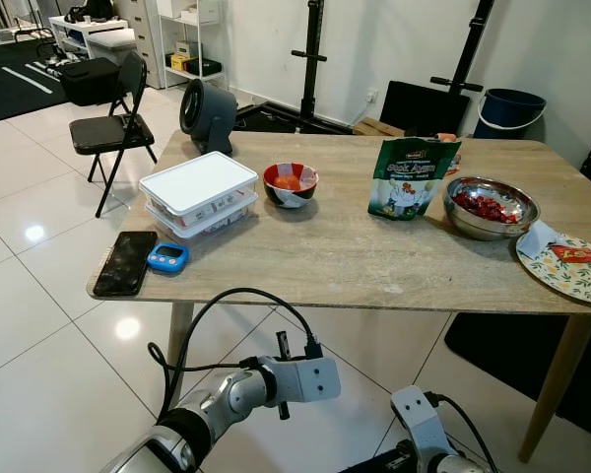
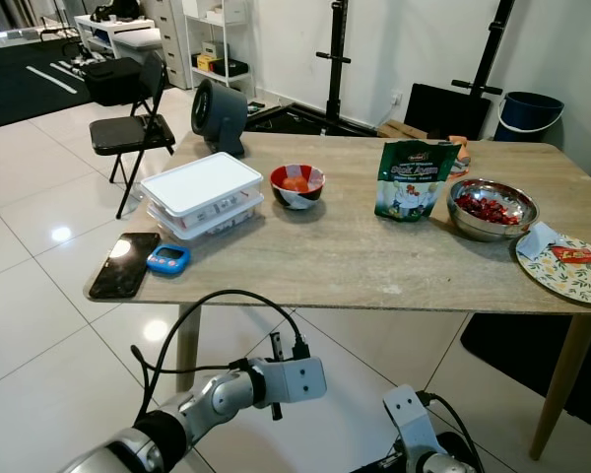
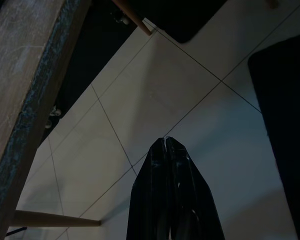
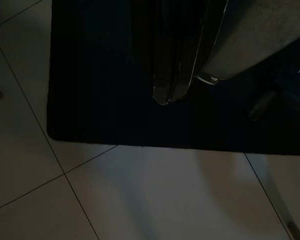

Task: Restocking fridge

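Food staged on counter point(image 1: 355, 261) for pickup: white lidded box point(image 1: 198, 183), red bowl point(image 1: 291, 183), green snack bag point(image 1: 412, 177), steel bowl point(image 1: 491, 206) of red fruit. Both arms low below counter edge, idle. Left claw point(image 3: 171, 150) pressed narrow, empty. Right claw point(image 4: 166, 97) likewise narrow, over dark mat point(image 4: 100, 110).

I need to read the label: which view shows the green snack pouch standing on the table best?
The left eye view: the green snack pouch stands upright, front facing the camera. The right eye view shows it much the same. The wrist views face the floor.

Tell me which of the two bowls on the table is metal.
The steel bowl of red pieces beside the floral plate; the smaller red-and-white bowl sits by the white containers.
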